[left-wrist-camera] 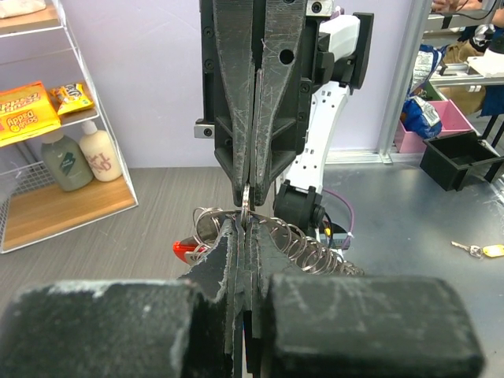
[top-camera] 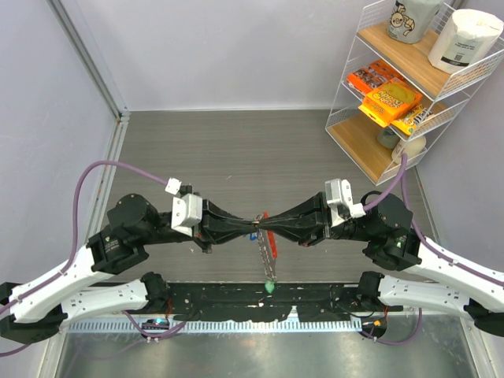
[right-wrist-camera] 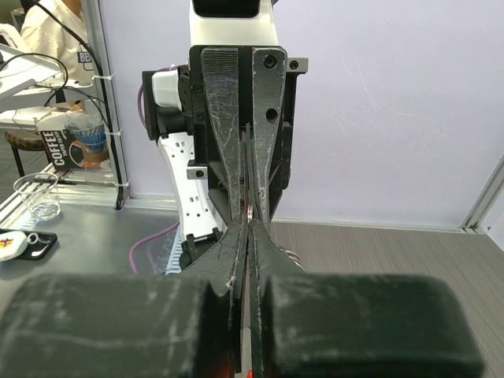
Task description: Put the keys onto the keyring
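Both pincers, the left gripper (top-camera: 250, 229) and right gripper (top-camera: 275, 229), meet tip to tip, clenched on the keyring (top-camera: 268, 244), its chain dangling below them to the green key (top-camera: 270, 287), the blue key (top-camera: 252, 235) beside the left tips.

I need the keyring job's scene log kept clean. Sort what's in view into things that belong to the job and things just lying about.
Belongs to the job: red curved clip with silvery chain; green-headed metal key; blue-headed metal key; left pincer; right pincer.

Just lying about: white wire shelf; orange snack boxes; white paper roll; small yellow-tagged key.
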Tool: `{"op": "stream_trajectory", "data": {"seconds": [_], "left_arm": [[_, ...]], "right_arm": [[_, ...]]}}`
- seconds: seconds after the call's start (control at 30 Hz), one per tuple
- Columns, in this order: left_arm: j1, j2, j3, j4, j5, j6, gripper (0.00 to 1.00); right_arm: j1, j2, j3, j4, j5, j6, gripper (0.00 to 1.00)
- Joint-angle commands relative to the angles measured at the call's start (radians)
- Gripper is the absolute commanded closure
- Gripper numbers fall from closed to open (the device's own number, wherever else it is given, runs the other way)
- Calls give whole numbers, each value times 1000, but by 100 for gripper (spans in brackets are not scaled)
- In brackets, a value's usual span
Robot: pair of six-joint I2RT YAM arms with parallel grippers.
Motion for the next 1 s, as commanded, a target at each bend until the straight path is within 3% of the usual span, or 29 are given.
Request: {"op": "stream_trajectory", "data": {"seconds": [0.0, 0.1, 0.17, 0.27, 0.4, 0.67, 0.97], "left_arm": [[-2, 13, 51, -2, -49, -2, 100], [-3, 19, 71, -33, -66, 3, 100], [-2, 25, 88, -68, -63, 9, 100], [-2, 31, 111, -136, -75, 26, 100], [-2, 57, 169, -272, -75, 43, 100], [-2, 146, 276, -488, -6, 109, 100], [-3, 231, 319, -600, 41, 118, 100]], "right_arm": [[7, -11, 50, 60, -10, -20, 95], [7, -17, 66, -18, -10, -49, 95], [7, -30, 77, -77, 2, -65, 87], [7, -54, 97, -187, 20, -94, 68], [7, -70, 161, -389, 48, -161, 54], [7, -21, 327, -733, 65, -276, 47], [7, 58, 350, -775, 45, -330, 47]]}}
